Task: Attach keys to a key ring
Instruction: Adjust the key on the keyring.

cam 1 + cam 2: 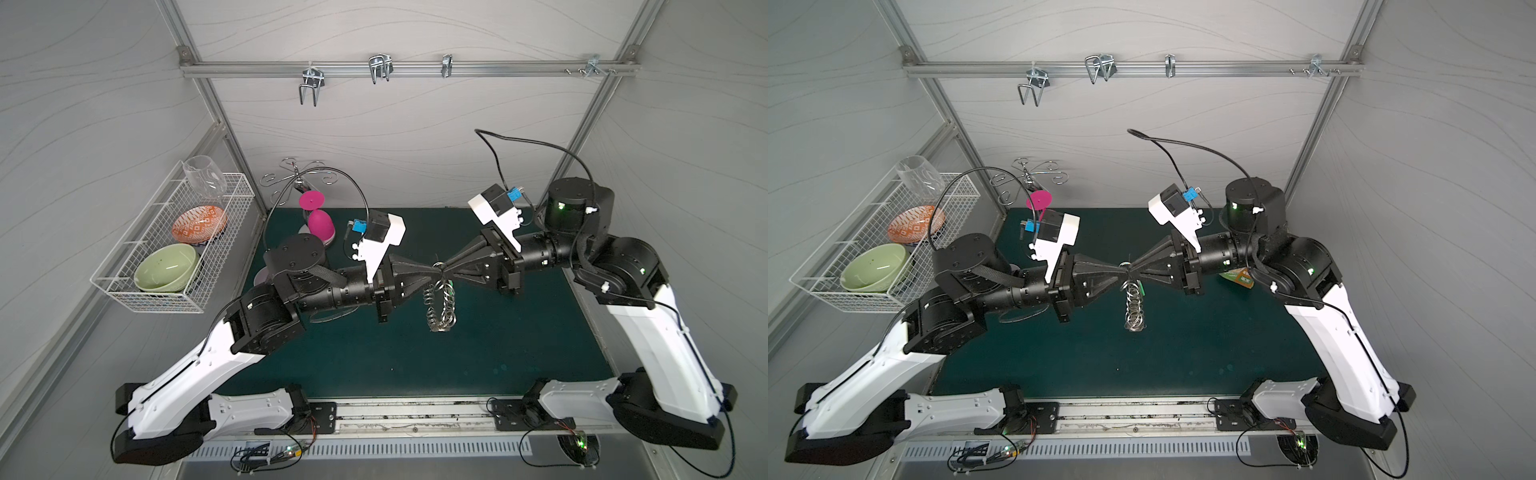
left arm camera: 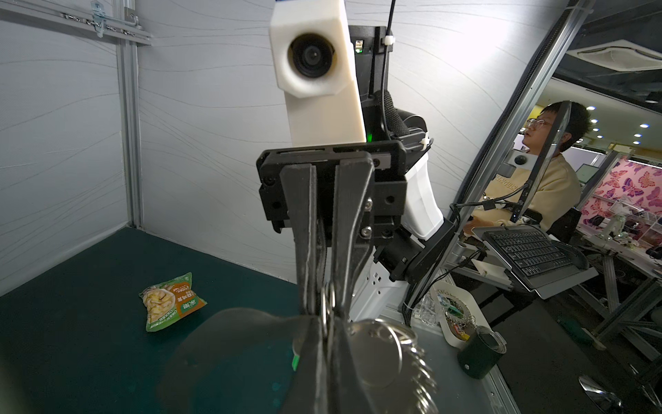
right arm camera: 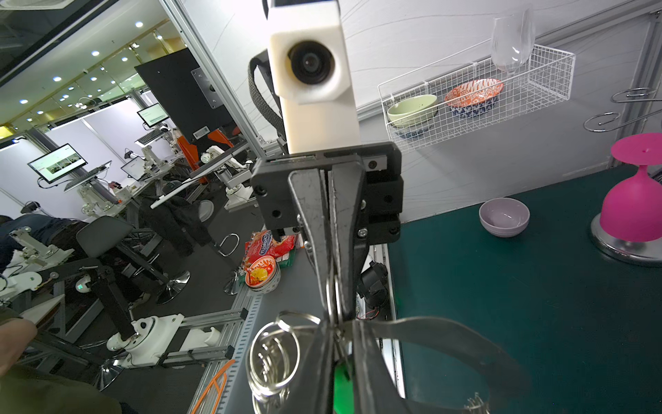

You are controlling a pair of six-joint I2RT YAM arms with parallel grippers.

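Threading step: left fingers (image 1: 411, 277), from 9 o'clock, clamp a wire ring (image 2: 327, 308) of the key ring (image 1: 1133, 309), hanging toward 6 o'clock over the worktop (image 1: 374, 353); right fingers (image 1: 467, 259), from 3 o'clock, pinch the green keys (image 3: 342, 380). Next likely needs its loop slid along that ring

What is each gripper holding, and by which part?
The left gripper and right gripper each pinch a wire ring atop the key ring, which hangs below. The green key sits at the right tips; grip unclear.

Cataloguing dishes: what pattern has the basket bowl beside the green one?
The bowl is orange with white geometric markings, clearest in the right wrist view.
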